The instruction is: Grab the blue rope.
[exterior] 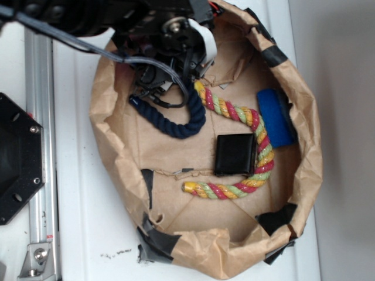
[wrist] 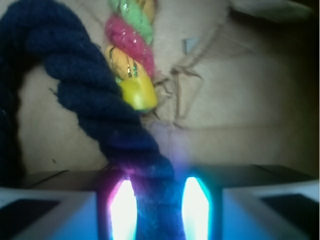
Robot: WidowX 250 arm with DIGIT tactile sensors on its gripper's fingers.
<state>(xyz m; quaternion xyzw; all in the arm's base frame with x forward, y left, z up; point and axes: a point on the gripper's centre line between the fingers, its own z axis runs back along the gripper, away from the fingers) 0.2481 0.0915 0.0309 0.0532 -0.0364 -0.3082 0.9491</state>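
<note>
A: Where is the blue rope [exterior: 179, 124] seen?
B: Inside the brown paper basket [exterior: 304, 170], upper left part of the floor, curved in a J. One end is hidden under the gripper [exterior: 176, 76]; the bound tip [exterior: 134, 100] is seen at the left.

A: Pincer state?
B: Pinched on the blue rope [wrist: 105, 120]. In the wrist view the rope is seen passing straight between the two glowing fingertips [wrist: 123, 210], touching both.

A: Neighbours?
B: The striped rope [exterior: 252, 152], red-yellow-green, is laid just beside it; its yellow capped end [wrist: 137, 94] is seen touching the navy strands. A black square block [exterior: 234, 154] is set inside the striped rope's bend. A blue sponge [exterior: 275, 117] is placed at the right wall, well apart from the navy rope.

A: Surroundings?
B: The basket is patched with black tape [exterior: 158, 240] and rests on a white table [exterior: 76, 234].
</note>
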